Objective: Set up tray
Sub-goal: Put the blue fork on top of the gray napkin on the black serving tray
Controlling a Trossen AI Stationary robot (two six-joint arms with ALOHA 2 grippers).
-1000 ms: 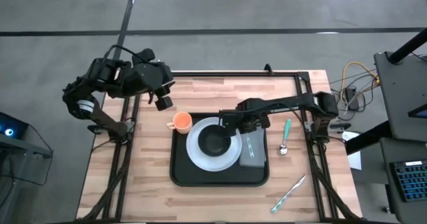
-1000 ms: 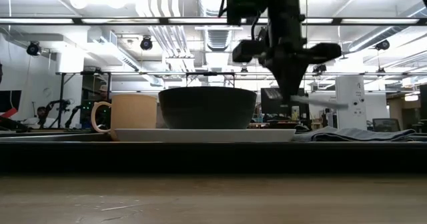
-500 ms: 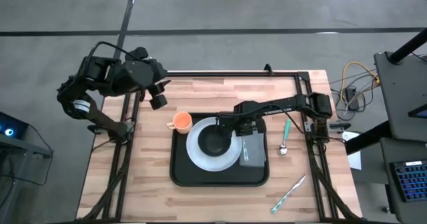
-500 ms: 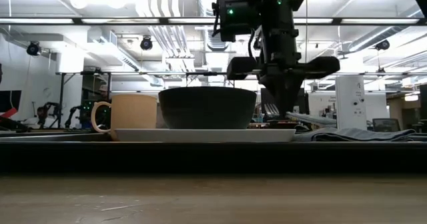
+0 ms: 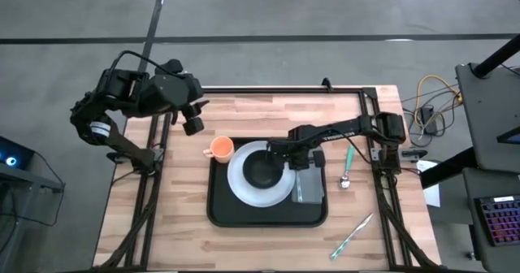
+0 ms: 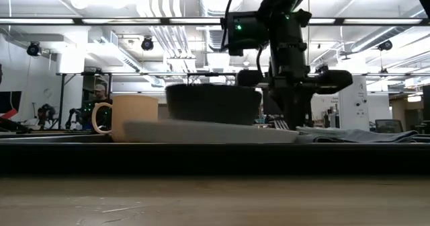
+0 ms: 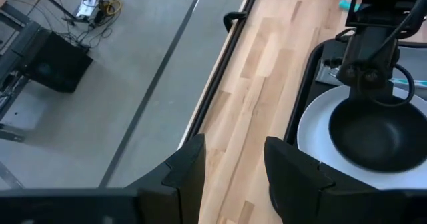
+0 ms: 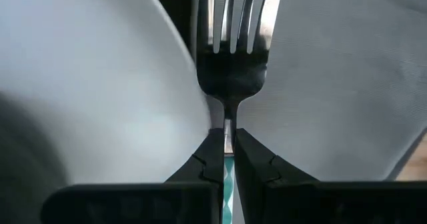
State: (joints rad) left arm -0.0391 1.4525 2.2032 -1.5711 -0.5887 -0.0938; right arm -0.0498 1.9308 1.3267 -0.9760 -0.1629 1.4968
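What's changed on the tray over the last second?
The right gripper, shut on the fork, has come down between the white plate and the grey cloth. The plate now sits tilted, its left edge lifted, with the black bowl on it. The orange mug, the tray and the spoon stayed put; the left gripper waits off the table's corner.

On the tray, a bowl sits on a plate, cloth right.
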